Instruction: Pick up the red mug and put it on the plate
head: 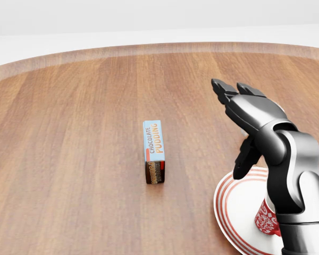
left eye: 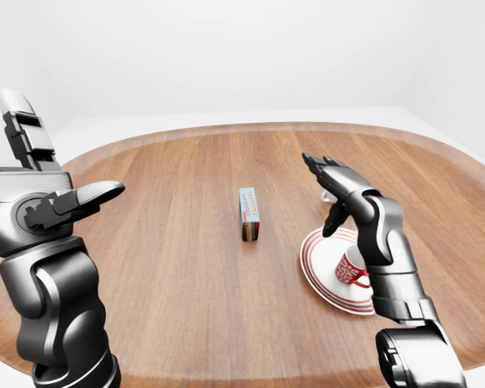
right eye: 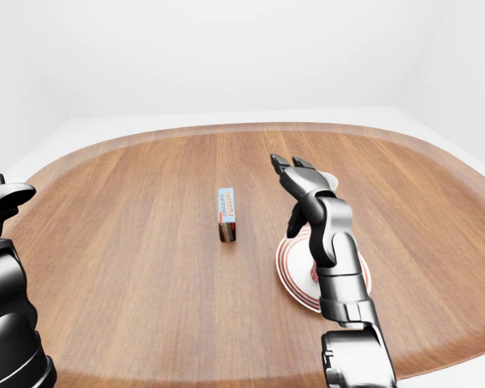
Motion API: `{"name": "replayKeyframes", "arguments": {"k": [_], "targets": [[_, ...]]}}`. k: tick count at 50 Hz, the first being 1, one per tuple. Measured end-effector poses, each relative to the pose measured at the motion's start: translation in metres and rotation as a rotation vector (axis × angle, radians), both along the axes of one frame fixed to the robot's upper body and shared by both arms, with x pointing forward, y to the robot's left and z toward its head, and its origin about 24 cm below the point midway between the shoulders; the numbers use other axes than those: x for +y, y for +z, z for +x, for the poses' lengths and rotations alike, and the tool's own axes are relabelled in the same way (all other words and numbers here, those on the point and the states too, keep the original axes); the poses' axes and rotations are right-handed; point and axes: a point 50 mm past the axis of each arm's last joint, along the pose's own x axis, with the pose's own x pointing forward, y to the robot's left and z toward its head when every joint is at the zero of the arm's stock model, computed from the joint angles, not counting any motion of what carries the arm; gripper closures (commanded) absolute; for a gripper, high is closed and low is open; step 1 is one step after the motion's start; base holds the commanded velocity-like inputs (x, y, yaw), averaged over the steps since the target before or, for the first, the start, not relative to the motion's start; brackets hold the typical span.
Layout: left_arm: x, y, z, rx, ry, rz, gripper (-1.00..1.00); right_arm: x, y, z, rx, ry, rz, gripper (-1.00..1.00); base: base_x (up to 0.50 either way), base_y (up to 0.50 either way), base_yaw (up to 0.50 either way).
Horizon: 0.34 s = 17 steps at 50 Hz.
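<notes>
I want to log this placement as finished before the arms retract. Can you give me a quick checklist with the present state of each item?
1. Red patterned mug rests on the white plate with red rings: ok.
2. Mug upright: ok, opening faces up.
3. Right robot hand clear of the mug: ok, fingers open, raised above the plate.
4. Left robot hand empty: ok, open at the left-eye view's left.
5. Chocolate pudding box out of the way: ok, left of the plate.
6. White mug clear of the retract path: cannot tell, mostly hidden behind the right robot hand.
</notes>
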Motion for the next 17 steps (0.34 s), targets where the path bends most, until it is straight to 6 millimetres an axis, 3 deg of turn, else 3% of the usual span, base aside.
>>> {"name": "replayKeyframes", "arguments": {"k": [8, 17], "targets": [[0.001, 0.001, 0.0, -0.001, 0.0, -0.001, -1.0, 0.011, 0.021, -0.004, -0.044, 0.071, 0.075, -1.0, 0.0, 0.0, 0.0], [0.001, 0.001, 0.0, -0.003, 0.001, -0.001, -1.0, 0.022, 0.015, -0.008, -0.064, 0.152, 0.291, -1.0, 0.0, 0.0, 0.0]]}}
